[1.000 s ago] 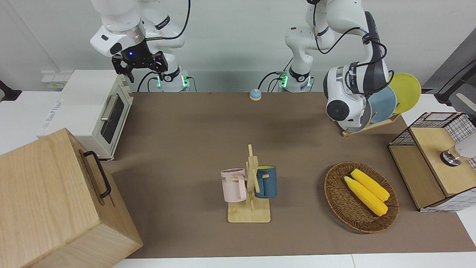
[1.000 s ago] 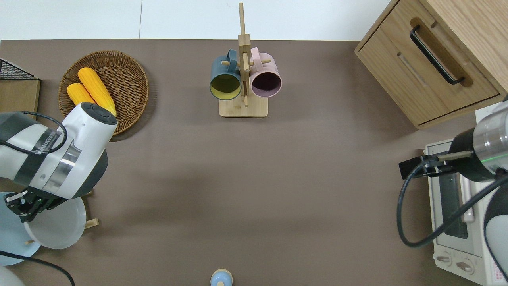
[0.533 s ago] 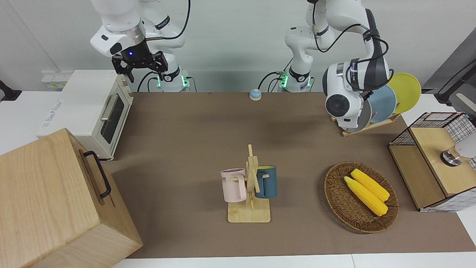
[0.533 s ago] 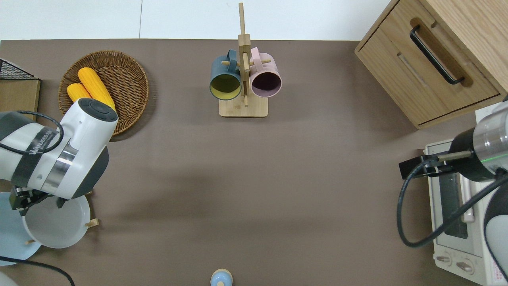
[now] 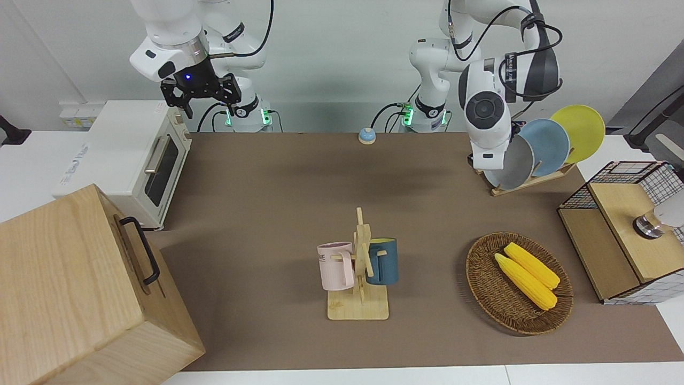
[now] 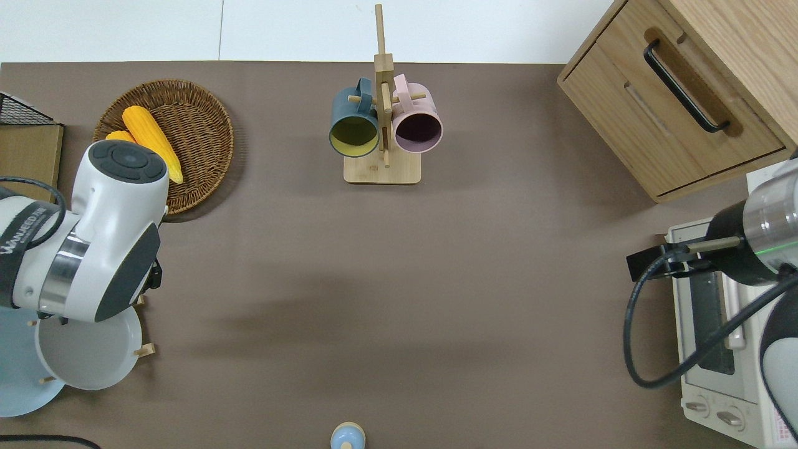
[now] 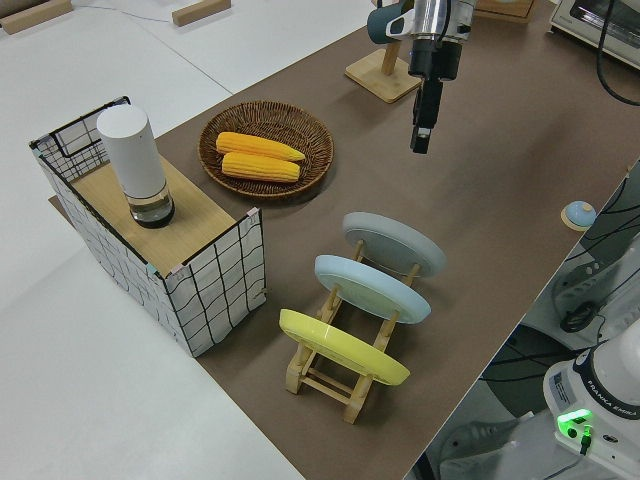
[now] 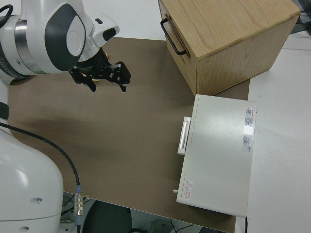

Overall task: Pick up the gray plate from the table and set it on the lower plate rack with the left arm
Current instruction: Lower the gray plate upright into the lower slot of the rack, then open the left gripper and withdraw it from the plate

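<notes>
Gray plate (image 7: 394,243) looks seated in the lower plate rack (image 7: 330,375), left tool (image 7: 424,120) hanging above it with nothing gripped, fingers hard to read, so we'd worry about clipping the rim (image 7: 432,262).

Left claw (image 7: 421,128) raised, empty; right arm parked.

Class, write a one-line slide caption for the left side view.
Gray plate, blue plate and yellow plate stand in the wooden rack; left gripper hangs clear.
</notes>
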You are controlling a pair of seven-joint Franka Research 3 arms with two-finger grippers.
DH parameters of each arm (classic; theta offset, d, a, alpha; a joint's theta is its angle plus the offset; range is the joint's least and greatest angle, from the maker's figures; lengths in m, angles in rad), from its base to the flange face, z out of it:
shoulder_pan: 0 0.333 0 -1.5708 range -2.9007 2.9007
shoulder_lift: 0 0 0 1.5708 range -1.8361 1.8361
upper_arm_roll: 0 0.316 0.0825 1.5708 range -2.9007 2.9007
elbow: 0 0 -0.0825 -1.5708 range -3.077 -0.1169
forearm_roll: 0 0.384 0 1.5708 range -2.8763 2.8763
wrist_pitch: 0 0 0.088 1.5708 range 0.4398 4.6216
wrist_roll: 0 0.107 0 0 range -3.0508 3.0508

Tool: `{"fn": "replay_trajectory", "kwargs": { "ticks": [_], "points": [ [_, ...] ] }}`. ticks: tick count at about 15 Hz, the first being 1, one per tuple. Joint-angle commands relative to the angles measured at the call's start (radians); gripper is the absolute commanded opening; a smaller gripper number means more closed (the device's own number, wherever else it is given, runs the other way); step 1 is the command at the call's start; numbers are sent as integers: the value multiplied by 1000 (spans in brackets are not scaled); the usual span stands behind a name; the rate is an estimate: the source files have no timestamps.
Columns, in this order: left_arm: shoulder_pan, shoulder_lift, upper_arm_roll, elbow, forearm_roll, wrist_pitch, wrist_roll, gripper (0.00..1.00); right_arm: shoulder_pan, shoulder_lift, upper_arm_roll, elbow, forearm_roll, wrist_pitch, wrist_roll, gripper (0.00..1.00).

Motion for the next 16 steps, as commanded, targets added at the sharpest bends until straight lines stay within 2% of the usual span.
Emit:
{"fn": "replay_trajectory", "kwargs": {
  "ticks": [1,4,6,9,10,13,15,16],
  "points": [
    [-6,-5,-22,11,-12,12,-46,989,-13,-5,7,6,3,-15,-3,990],
    [-3,-20,-23,78,-62,24,68,991,-13,-5,7,6,3,-15,-3,990],
    [6,-47,-7,135,-188,38,239,991,-13,-5,7,6,3,-15,-3,990],
    [20,-72,-3,174,-264,44,401,991,-15,-5,7,6,3,-15,-3,990],
    [40,-84,-1,183,-325,47,469,991,-13,-5,7,6,3,-15,-3,990],
    [44,-115,39,198,-395,47,687,998,-15,-5,7,6,3,-15,-3,990],
    [43,-132,88,203,-435,47,754,1000,-15,-5,7,6,3,-15,-3,990],
    [35,-146,130,204,-438,47,777,1000,-13,-5,7,6,3,-15,-3,987]
  ]
}}
